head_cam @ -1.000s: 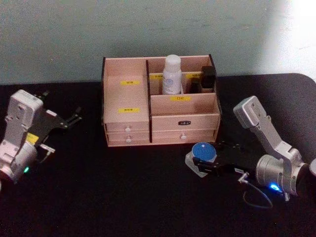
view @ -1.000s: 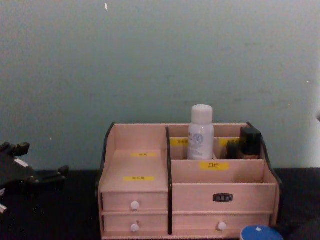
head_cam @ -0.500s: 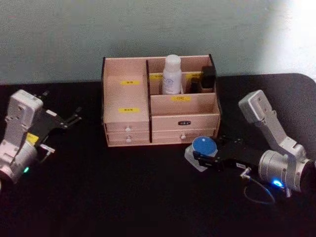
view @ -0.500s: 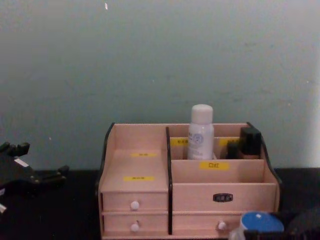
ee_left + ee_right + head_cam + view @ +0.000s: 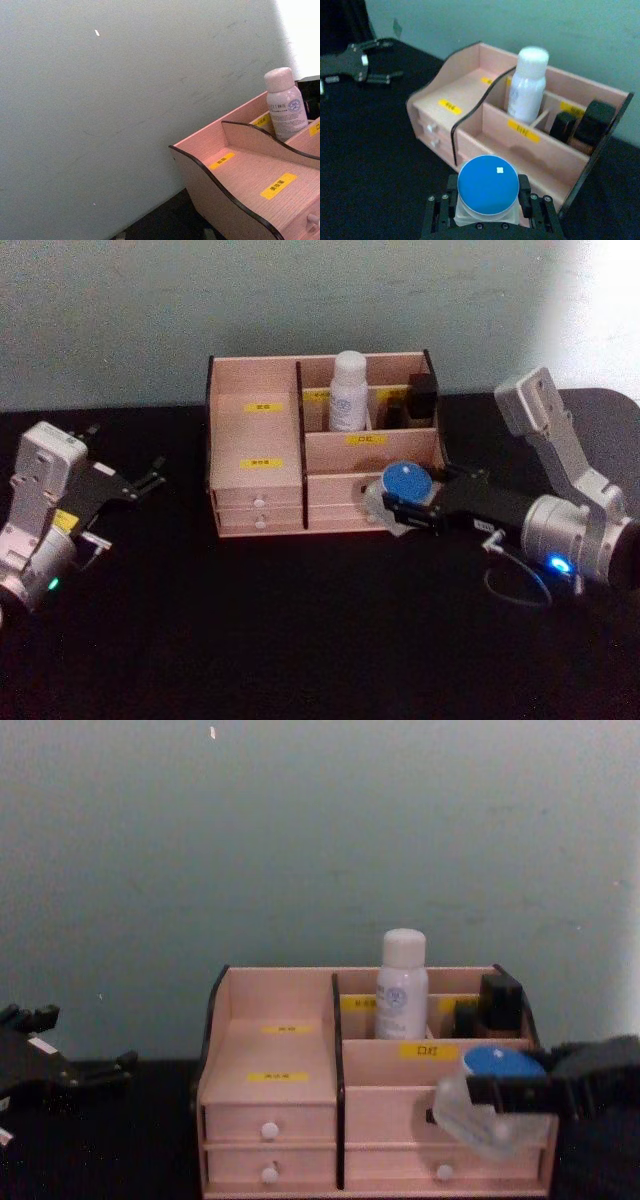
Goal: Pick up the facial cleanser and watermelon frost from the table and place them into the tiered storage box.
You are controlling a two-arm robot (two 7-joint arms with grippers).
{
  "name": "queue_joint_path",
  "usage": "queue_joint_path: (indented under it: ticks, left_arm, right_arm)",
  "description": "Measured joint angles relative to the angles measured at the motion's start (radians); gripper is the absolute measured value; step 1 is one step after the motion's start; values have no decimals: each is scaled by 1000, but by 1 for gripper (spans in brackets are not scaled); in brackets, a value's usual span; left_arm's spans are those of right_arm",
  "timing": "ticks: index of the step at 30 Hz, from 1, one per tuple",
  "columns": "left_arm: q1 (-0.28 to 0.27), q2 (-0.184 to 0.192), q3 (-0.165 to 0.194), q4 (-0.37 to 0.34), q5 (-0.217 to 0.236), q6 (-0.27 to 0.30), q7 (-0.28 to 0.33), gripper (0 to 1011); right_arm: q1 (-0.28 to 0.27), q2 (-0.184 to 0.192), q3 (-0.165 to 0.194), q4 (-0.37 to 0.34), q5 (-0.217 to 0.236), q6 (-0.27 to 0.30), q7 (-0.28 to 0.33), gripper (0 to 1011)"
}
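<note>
Now — right tool (image 5: 400, 504) clenched on blue-lidded jar (image 5: 406, 480) | risen to tiered storage box (image 5: 256, 436) front | left tool (image 5: 150, 477) parked, spread.

Bottle (image 5: 349, 390) in tiered storage box (image 5: 255, 440) rear compt; jar (image 5: 405, 483) before box front, prob. off table (image 5: 300, 620)

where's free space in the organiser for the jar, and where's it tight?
Free in the tiered storage box: two stepped shelves left of the dark divider, and the front-right trough ahead of the labelled wall. Crowded: back-right row, white bottle plus dark containers. Right gripper holds the blue-lidded jar by the drawers; left gripper parked far left.
</note>
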Motion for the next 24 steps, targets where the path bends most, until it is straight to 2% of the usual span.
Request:
queue_joint_path:
  ticks: [12,19,24]
  left_arm:
    - [0,0,0,0,0,0,0,1001]
    - [0,0,0,0,0,0,0,1001]
    - [0,0,0,0,0,0,0,1002]
  right_arm:
    - [107,-53,-29,45,9,0,-12,717]
    - [189,-97,-62,108,13,14,-13,717]
    - [260,-145,-100,181,-7,21,-23,717]
